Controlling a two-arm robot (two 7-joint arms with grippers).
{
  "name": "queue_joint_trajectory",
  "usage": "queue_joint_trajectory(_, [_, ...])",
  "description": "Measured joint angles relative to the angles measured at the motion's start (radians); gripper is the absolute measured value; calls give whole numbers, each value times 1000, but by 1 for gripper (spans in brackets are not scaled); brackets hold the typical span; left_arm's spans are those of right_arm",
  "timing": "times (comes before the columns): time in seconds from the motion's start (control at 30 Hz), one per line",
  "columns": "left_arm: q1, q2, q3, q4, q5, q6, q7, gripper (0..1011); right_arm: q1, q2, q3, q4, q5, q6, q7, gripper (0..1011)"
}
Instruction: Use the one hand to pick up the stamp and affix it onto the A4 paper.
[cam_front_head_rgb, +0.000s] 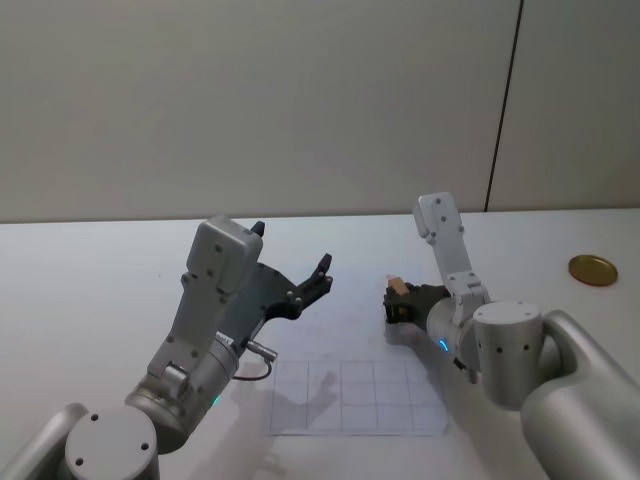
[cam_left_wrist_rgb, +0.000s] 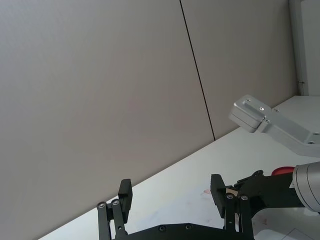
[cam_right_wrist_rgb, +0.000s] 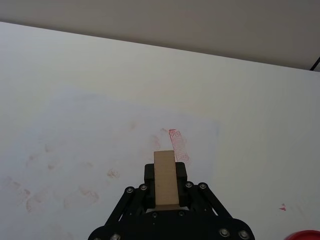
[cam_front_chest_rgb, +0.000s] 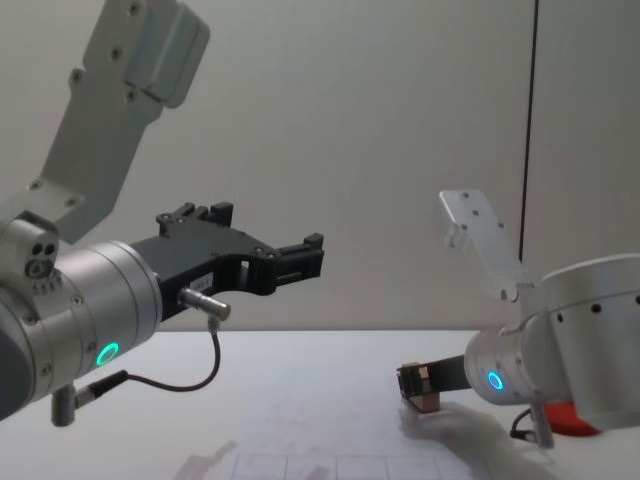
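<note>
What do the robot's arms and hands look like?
The left arm and right arm are silver-grey, built from round tubes with small screw holes. The left hand and right hand are black, each with two fingers. A blue-green light glows on each wrist. A thin black cable loops from a silver plug by the left wrist.

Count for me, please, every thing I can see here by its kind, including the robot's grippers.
stamp: 1
A4 paper: 1
red dish: 1
gold disc: 1
grippers: 2, the left gripper and the right gripper
Total: 6
</note>
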Motion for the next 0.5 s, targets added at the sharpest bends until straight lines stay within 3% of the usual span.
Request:
queue_joint_trajectory(0.23, [0,0,0,0,0,0,0,993,-8,3,1,-17,0,-9,4,219])
queue_joint_trajectory(0.5, [0,0,0,0,0,0,0,993,-40,12,2,-106,-6,-17,10,220])
